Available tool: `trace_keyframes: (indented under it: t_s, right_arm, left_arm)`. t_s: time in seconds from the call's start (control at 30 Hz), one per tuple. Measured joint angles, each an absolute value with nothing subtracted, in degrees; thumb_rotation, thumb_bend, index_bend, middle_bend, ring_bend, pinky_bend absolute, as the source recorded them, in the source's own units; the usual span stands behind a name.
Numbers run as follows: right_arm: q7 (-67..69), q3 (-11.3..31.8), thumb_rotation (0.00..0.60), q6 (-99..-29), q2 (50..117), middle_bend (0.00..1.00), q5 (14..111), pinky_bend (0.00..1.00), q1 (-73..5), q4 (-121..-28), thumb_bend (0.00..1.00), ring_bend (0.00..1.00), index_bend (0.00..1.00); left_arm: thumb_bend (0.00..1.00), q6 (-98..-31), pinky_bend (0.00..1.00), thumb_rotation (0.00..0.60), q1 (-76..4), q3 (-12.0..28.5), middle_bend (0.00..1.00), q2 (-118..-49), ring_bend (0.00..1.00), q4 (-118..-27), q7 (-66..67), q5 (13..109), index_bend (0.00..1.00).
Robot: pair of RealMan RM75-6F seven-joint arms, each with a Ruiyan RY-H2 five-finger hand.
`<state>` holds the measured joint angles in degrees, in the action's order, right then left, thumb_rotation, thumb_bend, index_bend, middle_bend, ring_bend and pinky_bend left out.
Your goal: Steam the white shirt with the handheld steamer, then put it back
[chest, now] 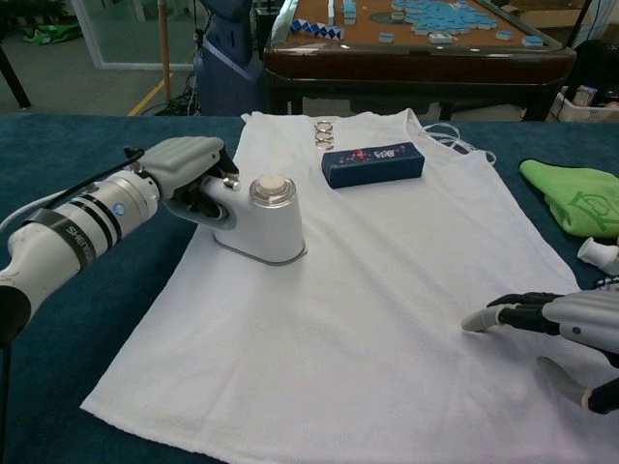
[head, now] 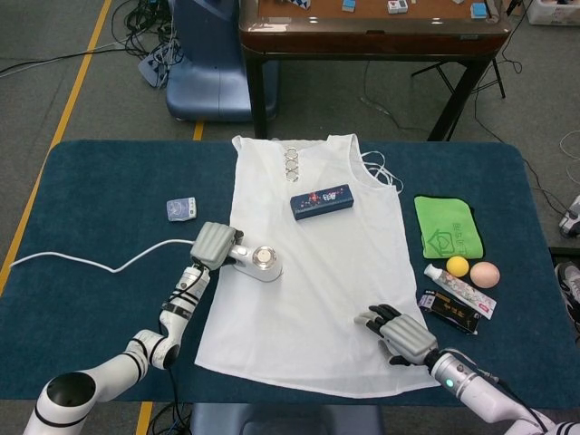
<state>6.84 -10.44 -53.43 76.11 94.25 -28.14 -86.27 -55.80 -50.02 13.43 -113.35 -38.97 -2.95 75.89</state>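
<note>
Gripping steamer at shirt's left edge, left hand, right hand spread empty near right hem.

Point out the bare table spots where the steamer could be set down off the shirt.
Bare cloth lies left of the shirt, between the small blue packet and the table's far left corner. The cord crosses lower down. Right of the shirt is crowded: green cloth, toothpaste, balls, black box.

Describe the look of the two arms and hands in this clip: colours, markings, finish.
Both arms are glossy white with black joint bands. The left hand has a grey shell; its forearm carries black lettering and a blue light. The right hand has a grey back, dark fingers with pale tips, and a green wrist light.
</note>
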Motion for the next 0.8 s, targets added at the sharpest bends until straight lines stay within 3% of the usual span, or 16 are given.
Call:
trace_keyframes:
  t_s: [0.8]
  right_arm:
    - [6.64,-10.82,0.6,-53.34,75.99,0.13,94.46,0.04,-28.24,-86.78,0.74,0.01,0.09]
  left_arm:
    - [0.2,-59.05,0.78,0.6,-44.23,10.53,0.87,-106.02,0.74,-44.64,-2.83,77.32,0.83]
